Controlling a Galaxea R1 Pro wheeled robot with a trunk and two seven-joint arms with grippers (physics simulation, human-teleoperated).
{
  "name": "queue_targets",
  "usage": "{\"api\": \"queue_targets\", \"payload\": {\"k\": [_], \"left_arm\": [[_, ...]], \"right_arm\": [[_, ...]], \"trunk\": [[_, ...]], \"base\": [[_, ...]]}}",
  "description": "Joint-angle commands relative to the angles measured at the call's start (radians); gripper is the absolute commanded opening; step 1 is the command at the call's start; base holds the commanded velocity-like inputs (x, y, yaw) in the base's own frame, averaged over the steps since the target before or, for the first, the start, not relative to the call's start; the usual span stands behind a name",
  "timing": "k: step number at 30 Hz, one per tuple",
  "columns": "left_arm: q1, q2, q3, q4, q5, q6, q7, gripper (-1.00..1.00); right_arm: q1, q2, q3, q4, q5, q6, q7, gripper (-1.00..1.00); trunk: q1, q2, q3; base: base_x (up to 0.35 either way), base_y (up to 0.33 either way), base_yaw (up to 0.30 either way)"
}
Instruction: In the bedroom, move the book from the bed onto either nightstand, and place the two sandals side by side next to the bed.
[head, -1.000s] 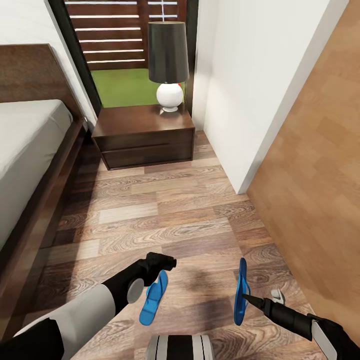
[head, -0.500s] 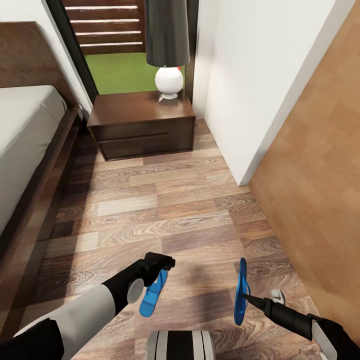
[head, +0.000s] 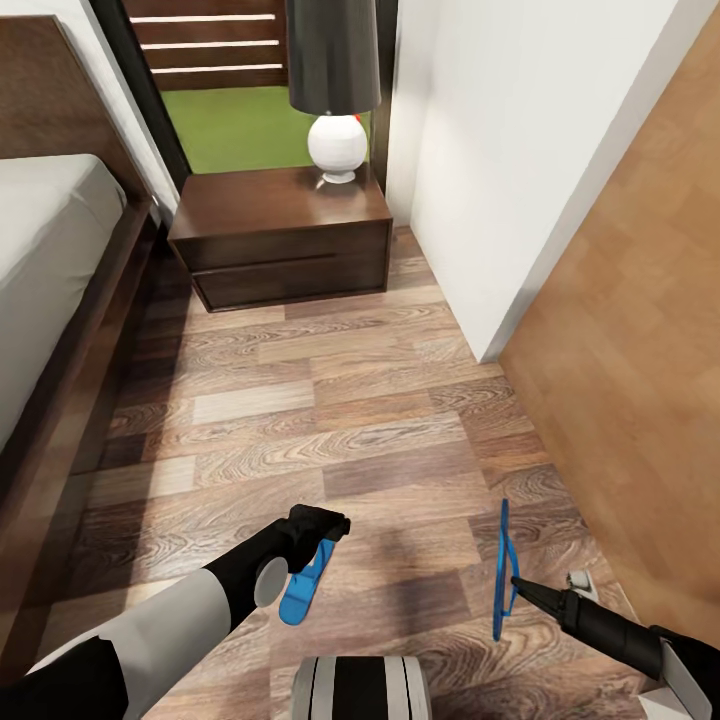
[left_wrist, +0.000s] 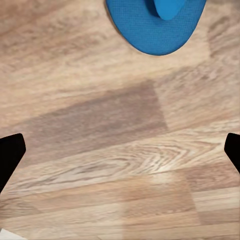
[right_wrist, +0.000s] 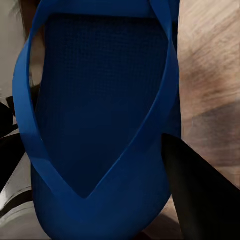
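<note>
One blue sandal (head: 303, 585) lies flat on the wood floor just under my left gripper (head: 322, 527). In the left wrist view that sandal (left_wrist: 157, 25) sits beyond the black fingertips (left_wrist: 10, 156), which stand wide apart over bare floor, so the left gripper (left_wrist: 120, 150) is open. My right gripper (head: 520, 587) is shut on the other sandal (head: 501, 565) and holds it on edge above the floor. Close up, this sandal (right_wrist: 100, 125) has a black finger (right_wrist: 200, 197) pressed to it. The bed (head: 45, 250) runs along the left. The nightstand (head: 285, 235) stands ahead. The book is out of view.
A lamp (head: 335, 100) with a dark shade and white round base stands on the nightstand. A white wall corner (head: 490, 200) juts in at right, with a light wooden panel (head: 640, 340) beyond it. My base (head: 360, 690) shows at the bottom edge.
The camera has moved forward, bringing the nightstand closer. The sandal in my right gripper has turned edge-on and shifted a little right. The left arm and its sandal stay much the same.
</note>
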Motion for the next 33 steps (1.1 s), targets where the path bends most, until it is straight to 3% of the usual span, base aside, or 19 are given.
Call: {"api": "queue_targets", "payload": {"k": [1,4,33], "left_arm": [[-0.001,0.0,-0.003,-0.001,-0.007,-0.006,0.0,1.0],[-0.001,0.0,-0.003,-0.001,-0.007,-0.006,0.0,1.0],[-0.001,0.0,-0.003,0.0,-0.002,-0.001,0.001,1.0]], "right_arm": [[0.0,-0.001,0.0,0.0,-0.003,0.011,0.003,-1.0],[0.0,-0.002,-0.001,0.0,-0.005,0.013,0.007,-1.0],[0.0,-0.002,0.001,0.001,-0.005,0.014,0.01,-1.0]], "trunk": [[0.0,0.0,-0.001],[0.0,0.0,-0.001],[0.012,-0.007,-0.109]], "base": [[0.0,0.0,0.0],[0.0,0.0,0.0],[0.0,0.0,0.0]]}}
